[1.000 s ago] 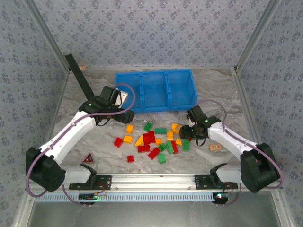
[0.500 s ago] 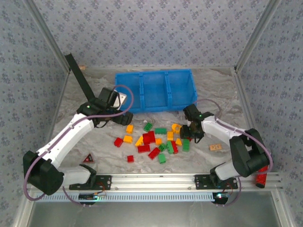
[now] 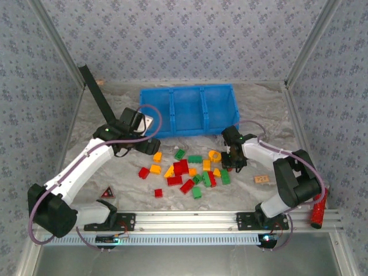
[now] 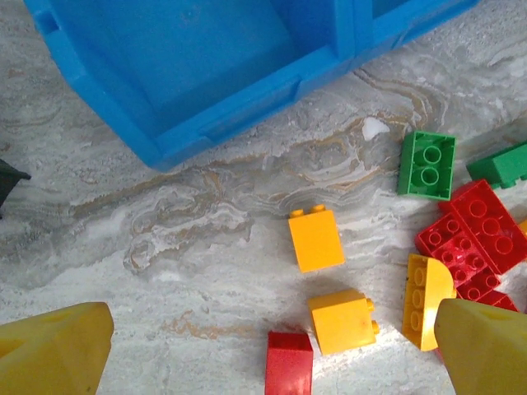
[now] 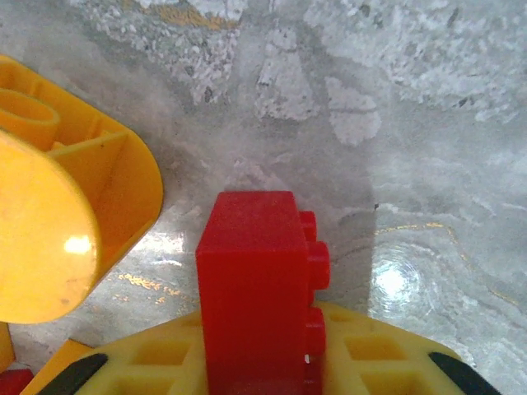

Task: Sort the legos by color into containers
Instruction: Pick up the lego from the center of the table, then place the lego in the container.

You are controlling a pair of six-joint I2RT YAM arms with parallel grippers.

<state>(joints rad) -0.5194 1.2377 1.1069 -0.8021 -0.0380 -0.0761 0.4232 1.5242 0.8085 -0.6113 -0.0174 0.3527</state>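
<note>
Now, with the right tool (image 3: 233,161) clamped on a red brick (image 5: 255,271), lift straight up, clear of the yellow-orange curved brick (image 5: 74,206), toward the blue tray (image 3: 198,133); the left tool (image 4: 268,350) hangs apart.

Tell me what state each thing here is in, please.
Left gripper: open, empty.
Right gripper: shut on a red brick.
Tray: all three compartments empty.
Other bricks: loose on the table, unsorted.
</note>
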